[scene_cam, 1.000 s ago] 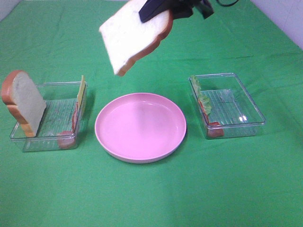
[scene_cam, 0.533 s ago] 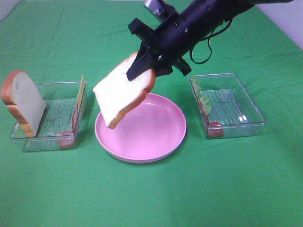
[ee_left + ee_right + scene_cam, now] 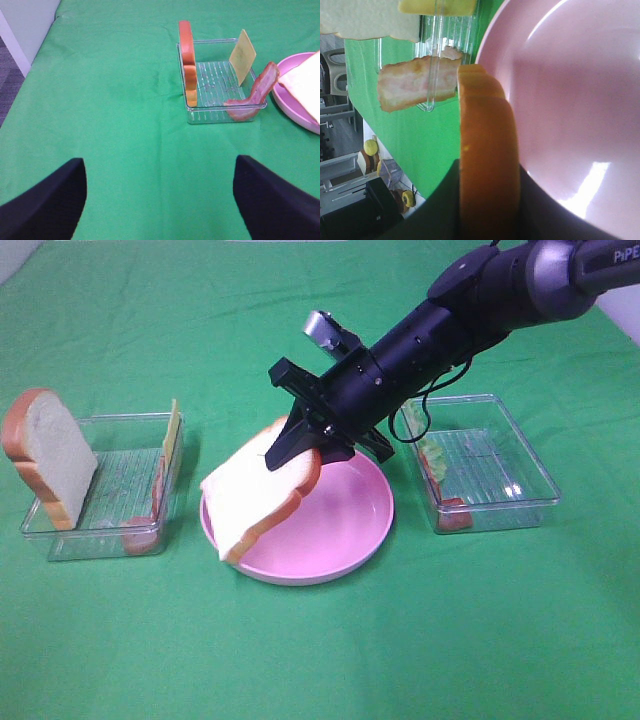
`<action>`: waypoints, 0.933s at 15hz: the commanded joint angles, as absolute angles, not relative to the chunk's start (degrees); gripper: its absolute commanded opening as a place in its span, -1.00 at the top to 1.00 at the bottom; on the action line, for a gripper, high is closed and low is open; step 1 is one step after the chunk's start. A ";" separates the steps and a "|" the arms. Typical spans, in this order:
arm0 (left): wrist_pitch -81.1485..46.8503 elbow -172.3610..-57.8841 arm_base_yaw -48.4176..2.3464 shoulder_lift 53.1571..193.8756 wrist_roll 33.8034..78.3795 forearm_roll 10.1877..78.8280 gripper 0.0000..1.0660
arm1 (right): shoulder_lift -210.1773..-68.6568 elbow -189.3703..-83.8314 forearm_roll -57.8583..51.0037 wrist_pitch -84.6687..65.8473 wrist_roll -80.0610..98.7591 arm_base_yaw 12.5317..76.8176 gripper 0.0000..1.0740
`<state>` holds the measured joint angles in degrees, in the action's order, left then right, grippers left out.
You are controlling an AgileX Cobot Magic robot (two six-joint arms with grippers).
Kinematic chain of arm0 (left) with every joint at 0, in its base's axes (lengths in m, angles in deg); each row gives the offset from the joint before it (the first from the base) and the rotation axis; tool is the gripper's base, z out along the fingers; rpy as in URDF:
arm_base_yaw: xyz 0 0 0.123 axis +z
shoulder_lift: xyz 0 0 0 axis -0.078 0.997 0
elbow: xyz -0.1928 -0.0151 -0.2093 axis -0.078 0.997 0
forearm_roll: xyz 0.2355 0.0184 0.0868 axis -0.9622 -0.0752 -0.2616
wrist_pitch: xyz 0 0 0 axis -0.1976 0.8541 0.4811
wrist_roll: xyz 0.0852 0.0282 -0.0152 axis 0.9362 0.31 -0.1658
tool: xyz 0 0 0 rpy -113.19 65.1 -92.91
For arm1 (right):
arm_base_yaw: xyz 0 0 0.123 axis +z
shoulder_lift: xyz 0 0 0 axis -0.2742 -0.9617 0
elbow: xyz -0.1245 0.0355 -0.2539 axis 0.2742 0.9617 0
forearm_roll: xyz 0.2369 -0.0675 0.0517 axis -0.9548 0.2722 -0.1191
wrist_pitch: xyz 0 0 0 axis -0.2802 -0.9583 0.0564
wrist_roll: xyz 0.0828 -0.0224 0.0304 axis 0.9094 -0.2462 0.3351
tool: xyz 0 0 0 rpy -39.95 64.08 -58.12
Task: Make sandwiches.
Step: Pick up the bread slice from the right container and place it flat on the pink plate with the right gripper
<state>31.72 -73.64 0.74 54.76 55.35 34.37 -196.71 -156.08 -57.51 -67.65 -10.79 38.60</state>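
Observation:
A white bread slice (image 3: 252, 502) with an orange-brown crust hangs tilted over the left rim of the round pink plate (image 3: 345, 540); whether its lower corner touches the plate I cannot tell. My right gripper (image 3: 300, 448) is shut on its upper edge. The right wrist view shows the crust (image 3: 487, 160) between the dark fingers, with the plate (image 3: 580, 90) beyond. Wide apart over bare cloth, my left gripper (image 3: 160, 200) is open and holds nothing. A second bread slice (image 3: 50, 455), a cheese slice (image 3: 172, 430) and a meat strip (image 3: 156, 490) stand in the left tray (image 3: 105, 530).
On the right a clear tray (image 3: 505, 502) holds a lettuce leaf (image 3: 430, 452) and a meat strip (image 3: 452, 516). In the left wrist view, the left tray (image 3: 205, 112) has bread (image 3: 187, 60), cheese (image 3: 243, 55) and meat (image 3: 256, 92). Green cloth covers the table.
My right arm has come down and to the left with the bread slice, from high above the table to the plate's left rim. Nothing else has moved.

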 commanded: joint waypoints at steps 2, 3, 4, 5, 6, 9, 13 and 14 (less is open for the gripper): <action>31.21 -73.64 0.80 53.62 55.40 34.25 -0.44 | -196.88 -155.79 -58.03 -66.51 -11.82 38.66 0.97; 31.21 -73.64 0.80 53.62 55.40 34.25 -0.44 | -196.88 -155.79 -57.46 -65.93 -11.82 38.66 0.85; 31.21 -73.64 0.80 53.62 55.40 34.25 -0.44 | -196.88 -155.79 -57.46 -65.93 -11.82 38.66 0.85; 31.21 -73.64 0.80 53.62 55.40 34.25 -0.44 | -196.88 -155.79 -56.48 -65.82 -11.82 38.66 0.77; 31.21 -73.64 0.80 53.62 55.40 34.25 -0.44 | -196.88 -155.79 -54.59 -65.82 -11.54 38.66 0.62; 31.21 -73.64 0.80 53.62 55.40 34.25 -0.44 | -196.88 -155.79 -52.30 -66.05 -9.87 38.66 0.19; 31.21 -73.64 0.80 53.62 55.40 34.25 -0.44 | -196.08 -155.91 -51.33 -66.16 -10.79 38.66 -0.25; 31.21 -73.64 0.80 53.62 55.40 34.25 -0.44 | -194.82 -155.91 -48.23 -65.70 -10.73 38.66 -0.25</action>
<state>31.72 -73.64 0.74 54.76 55.35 34.37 -195.85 -156.02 -48.75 -65.70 -10.33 38.60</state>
